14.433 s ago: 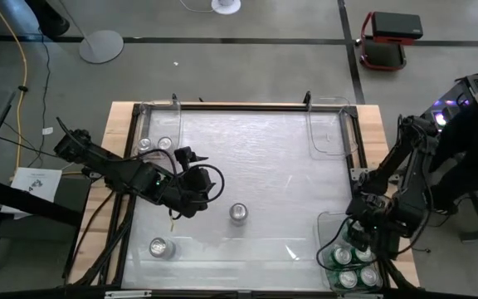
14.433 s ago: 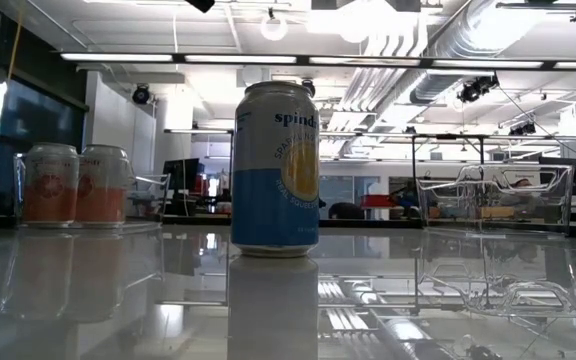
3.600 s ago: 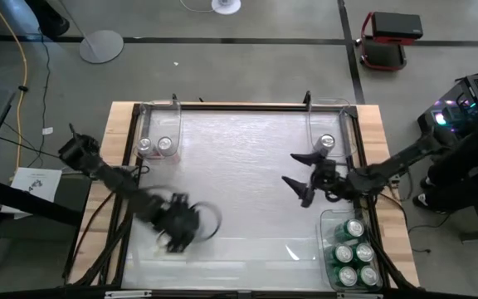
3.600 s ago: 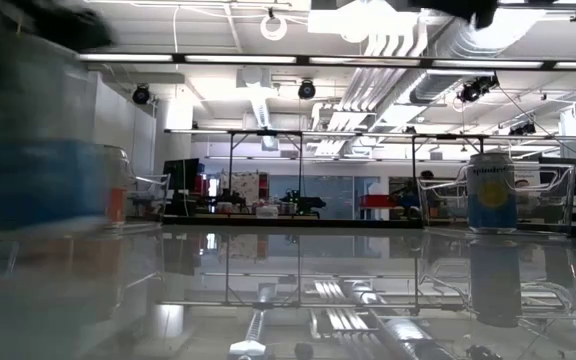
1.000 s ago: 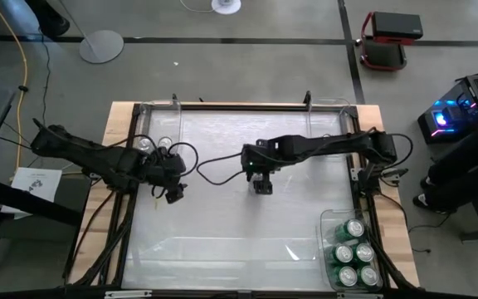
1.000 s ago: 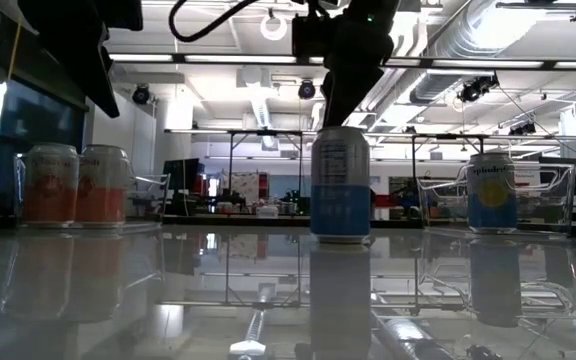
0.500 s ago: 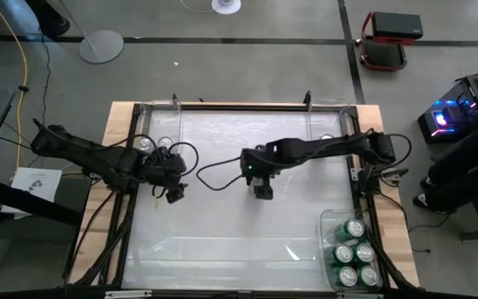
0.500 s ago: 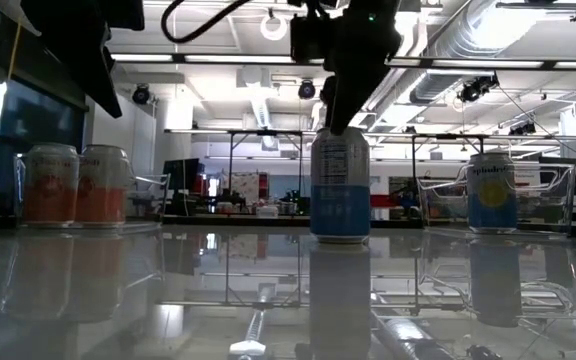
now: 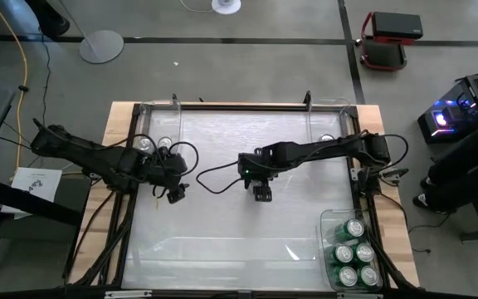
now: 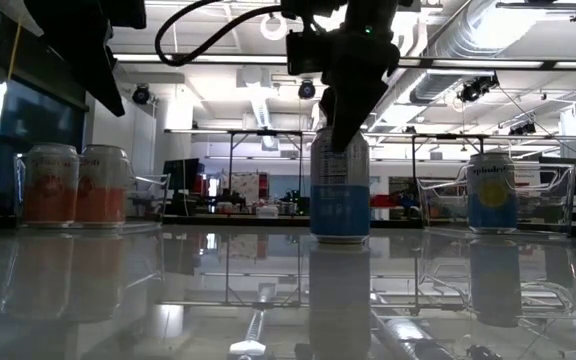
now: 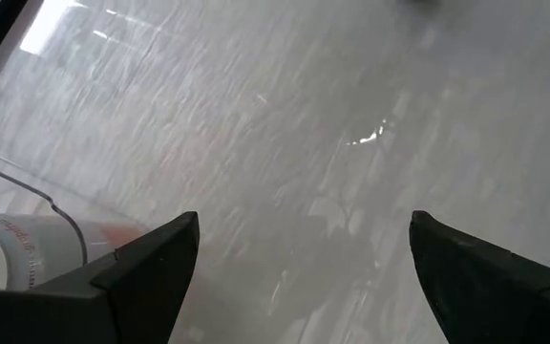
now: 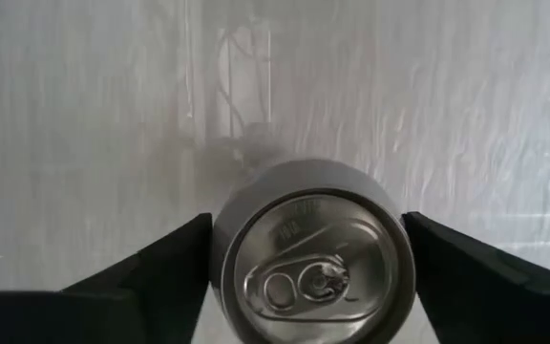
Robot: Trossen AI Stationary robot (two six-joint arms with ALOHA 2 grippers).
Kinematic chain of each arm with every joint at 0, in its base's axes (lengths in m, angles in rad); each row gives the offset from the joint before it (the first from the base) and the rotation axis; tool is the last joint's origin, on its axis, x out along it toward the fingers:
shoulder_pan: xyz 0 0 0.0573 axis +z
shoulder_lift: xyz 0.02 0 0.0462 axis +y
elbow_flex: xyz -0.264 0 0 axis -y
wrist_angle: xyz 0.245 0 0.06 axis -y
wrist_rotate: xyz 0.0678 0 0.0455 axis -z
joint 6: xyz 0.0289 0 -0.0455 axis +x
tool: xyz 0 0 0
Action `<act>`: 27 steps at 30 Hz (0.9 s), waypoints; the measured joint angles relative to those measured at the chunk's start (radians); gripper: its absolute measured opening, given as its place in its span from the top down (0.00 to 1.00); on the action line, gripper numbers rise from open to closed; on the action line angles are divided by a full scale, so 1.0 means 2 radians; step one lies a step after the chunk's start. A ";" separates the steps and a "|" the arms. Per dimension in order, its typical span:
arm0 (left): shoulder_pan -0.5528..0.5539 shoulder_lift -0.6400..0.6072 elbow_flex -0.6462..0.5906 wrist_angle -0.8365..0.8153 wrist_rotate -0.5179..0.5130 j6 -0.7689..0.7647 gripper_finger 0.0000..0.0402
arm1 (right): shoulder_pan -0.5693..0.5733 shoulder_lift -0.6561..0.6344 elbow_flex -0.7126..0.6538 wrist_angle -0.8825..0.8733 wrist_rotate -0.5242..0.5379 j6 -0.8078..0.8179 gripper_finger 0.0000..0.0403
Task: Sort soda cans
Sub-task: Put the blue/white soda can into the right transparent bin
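Two arms: both reach over the table; only the right one is on a can.
Landmark: a blue-and-white soda can (image 10: 339, 190) stands upright near the middle of the table (image 9: 222, 224). Every place below is given from it.
Right gripper (image 9: 261, 193): directly over the blue-and-white can, set around its upper part. The wrist view looks straight down on the silver top and pull tab. Whether it has clamped on yet I cannot tell.
Just changed: a second ago this gripper hung just above the can's rim. It has now come down around the can.
Left gripper (image 9: 175, 191): well off to the left-arm side of the landmark. Its jaws are spread wide and it holds nothing.
Orange cans (image 10: 76, 184): two, side by side, far from the landmark on the left arm's side, in a clear bin (image 9: 175, 108).
Yellow-and-blue can (image 10: 492, 192): alone in another clear bin (image 10: 558, 180), away on the right arm's side.
Green cans (image 9: 353, 253): several with silver tops, packed into a third bin (image 9: 324, 224) toward the near right corner.
Meaning for the task: in my judgement the pickup is beginning. This looks like the last loose can, and it likely belongs with the yellow-and-blue one.
Risk: a lift before the grip is firm could tip the can.
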 joint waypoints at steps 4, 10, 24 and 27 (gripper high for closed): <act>0.000 0.000 0.000 0.000 -0.002 0.000 0.11 | 0.001 0.000 0.000 -0.003 0.008 0.014 0.33; -0.006 0.000 0.000 0.001 -0.006 0.000 0.11 | 0.013 -0.050 -0.001 -0.096 0.056 0.045 0.33; -0.023 0.000 0.000 0.024 -0.040 0.021 0.11 | -0.125 -0.307 -0.023 -0.302 0.175 0.236 0.33; -0.024 0.000 0.000 0.032 -0.041 0.026 0.11 | -0.186 -0.333 -0.060 -0.316 0.197 0.228 0.33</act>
